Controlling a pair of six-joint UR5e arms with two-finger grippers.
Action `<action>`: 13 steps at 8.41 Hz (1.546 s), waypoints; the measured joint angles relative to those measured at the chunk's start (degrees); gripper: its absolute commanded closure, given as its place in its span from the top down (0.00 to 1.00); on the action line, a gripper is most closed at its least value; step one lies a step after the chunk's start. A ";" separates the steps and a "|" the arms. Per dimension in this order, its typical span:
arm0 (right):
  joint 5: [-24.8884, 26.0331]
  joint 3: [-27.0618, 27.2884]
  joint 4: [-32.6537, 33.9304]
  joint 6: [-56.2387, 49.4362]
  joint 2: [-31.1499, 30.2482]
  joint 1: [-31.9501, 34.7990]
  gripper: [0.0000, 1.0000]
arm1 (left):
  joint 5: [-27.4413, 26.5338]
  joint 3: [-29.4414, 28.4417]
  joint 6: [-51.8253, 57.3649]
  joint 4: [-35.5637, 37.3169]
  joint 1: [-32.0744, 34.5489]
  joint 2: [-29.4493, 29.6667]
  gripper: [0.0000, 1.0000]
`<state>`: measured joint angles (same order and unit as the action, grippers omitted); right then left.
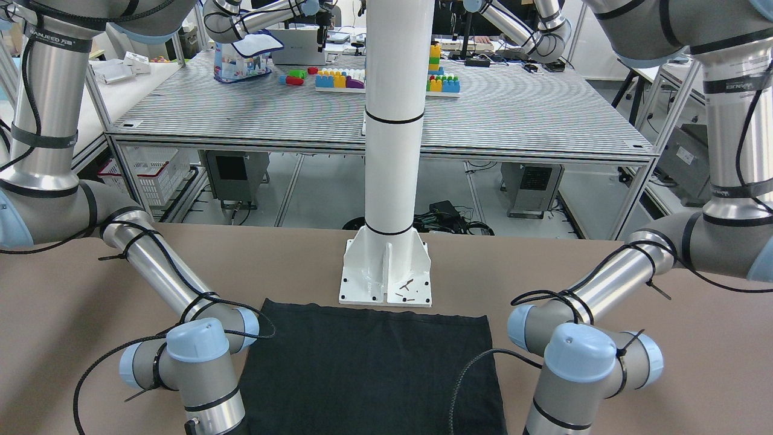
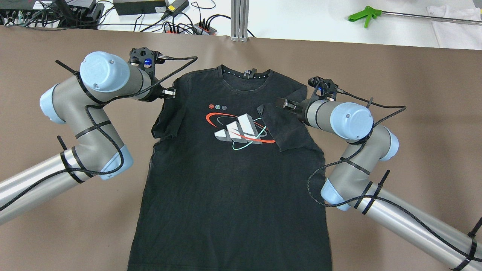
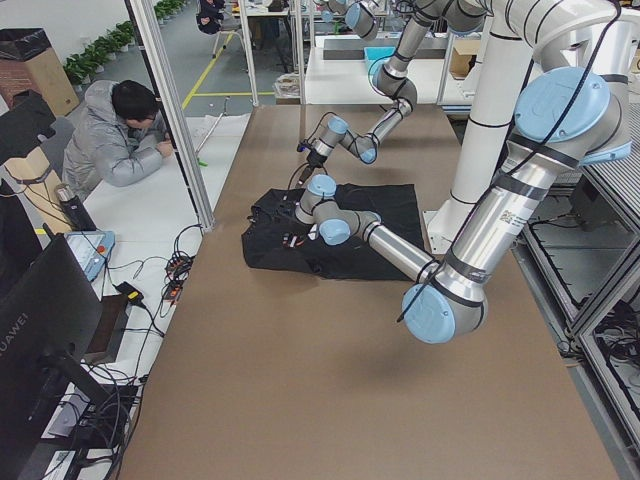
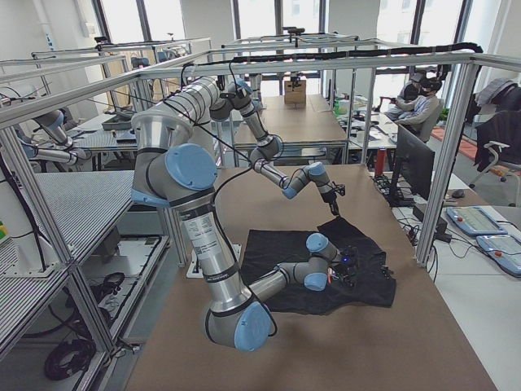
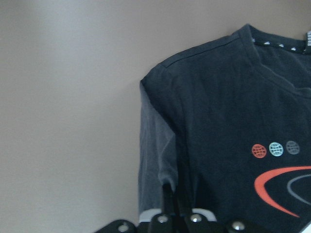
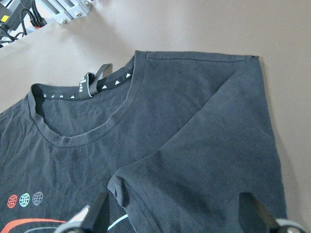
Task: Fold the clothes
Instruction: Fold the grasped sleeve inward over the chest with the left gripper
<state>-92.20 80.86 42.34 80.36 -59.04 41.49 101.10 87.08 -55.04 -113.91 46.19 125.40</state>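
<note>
The clothes (image 2: 233, 188) are one black T-shirt with a printed chest logo, lying face up on the brown table, collar at the far side. My left gripper (image 2: 171, 92) is at the shirt's left shoulder. In the left wrist view its fingers (image 5: 172, 196) are pressed together on the sleeve fabric (image 5: 155, 160). My right gripper (image 2: 281, 102) hovers at the right shoulder. Its two fingers (image 6: 99, 213) stand wide apart and open above the shirt (image 6: 194, 136). The right sleeve (image 2: 286, 128) lies folded inward across the chest.
The white pillar's base plate (image 1: 386, 272) stands just behind the shirt's hem (image 1: 368, 368). Cables and a power strip (image 2: 180, 26) run along the table's far edge, and a green tool (image 2: 361, 15) lies beyond it. A person (image 3: 120, 140) sits at a side desk.
</note>
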 measured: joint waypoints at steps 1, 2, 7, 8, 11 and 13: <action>0.00 0.00 0.01 -0.02 -0.05 0.00 0.94 | -0.24 -1.15 -1.92 1.51 -0.74 2.48 0.00; 0.00 0.00 0.01 -0.14 -0.29 0.00 0.94 | -0.58 -3.89 -4.06 2.24 -1.57 5.80 0.00; 0.00 0.02 -0.07 -0.41 -1.06 -0.11 0.94 | -4.25 -19.19 -9.13 2.16 -3.88 19.79 0.00; 0.04 0.01 -0.07 -0.45 -1.22 -0.14 0.94 | -4.37 -19.71 -9.30 2.13 -4.11 20.18 0.00; 0.08 0.00 -0.06 -0.54 -1.56 -0.22 0.94 | -5.07 -19.98 -9.51 1.86 -4.69 20.31 1.00; 0.08 0.03 -0.06 -0.41 -1.59 -0.25 0.94 | -7.92 -19.96 -10.39 0.17 -5.52 20.03 1.00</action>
<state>-92.11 80.89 42.27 79.96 -60.64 41.23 93.18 67.12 -65.43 -113.74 40.67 145.43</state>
